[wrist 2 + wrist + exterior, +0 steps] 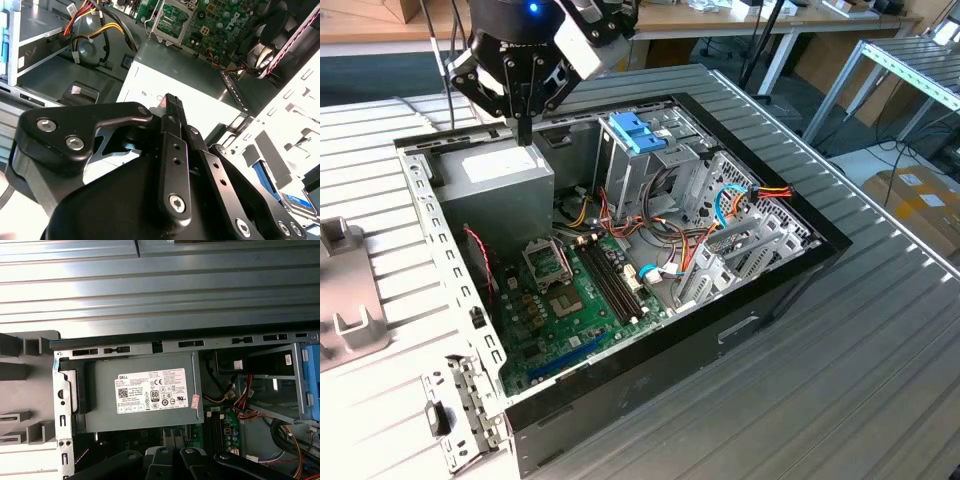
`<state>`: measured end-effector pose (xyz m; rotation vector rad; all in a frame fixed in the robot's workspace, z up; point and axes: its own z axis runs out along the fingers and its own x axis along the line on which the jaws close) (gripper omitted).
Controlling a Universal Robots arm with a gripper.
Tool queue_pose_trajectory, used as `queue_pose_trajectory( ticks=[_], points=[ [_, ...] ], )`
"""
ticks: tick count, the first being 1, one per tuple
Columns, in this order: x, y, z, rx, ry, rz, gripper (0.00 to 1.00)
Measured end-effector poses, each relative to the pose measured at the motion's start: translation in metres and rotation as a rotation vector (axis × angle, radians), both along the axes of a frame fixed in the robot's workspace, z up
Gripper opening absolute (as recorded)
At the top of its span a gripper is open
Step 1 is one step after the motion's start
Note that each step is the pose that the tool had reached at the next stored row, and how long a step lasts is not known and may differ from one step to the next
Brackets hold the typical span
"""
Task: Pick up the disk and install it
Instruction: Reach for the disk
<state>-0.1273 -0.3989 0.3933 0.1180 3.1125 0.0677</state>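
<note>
Hanging above the open computer case point(720, 335), the claw point(525, 132) points straight down over the grey power supply point(505, 180), its black fingers pressed together and pinching nothing. Whether the tips touch the box's top face cannot be told. The exterior view gives the whole layout. The case lies on its side on a ribbed metal surface point(840, 400), with the power supply in the corner toward the exterior view's left. The green motherboard point(565, 310) lies nearer the camera. A pale blue twin-tabbed bracket point(638, 132) sits on top of the drive cage point(616, 170), and red, yellow and orange cables point(765, 192) run toward the exterior view's right. A grey fixture point(345, 300) rests on the surface outside the case. The first wrist view looks flat down on the power supply's white label point(152, 390) and on the ribbed surface beyond the case rim. The second wrist view looks along the shut fingers, their tip point(172, 102) lying over that same label. It also brings in the disk point(295, 200): a blue rail and part of a labelled drive face. The disk lies past the case's pale punched wall point(300, 100), on the far side from the power supply and well apart from the claw, partly hidden by grey metal.
</note>
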Motion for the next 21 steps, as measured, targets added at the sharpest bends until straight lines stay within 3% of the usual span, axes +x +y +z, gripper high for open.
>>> queue_pose_trajectory(
  ticks=[21],
  points=[
    [-0.0077, 0.0000, 0.0000, 0.0000, 0.0000, 0.000, 0.11]
  ],
)
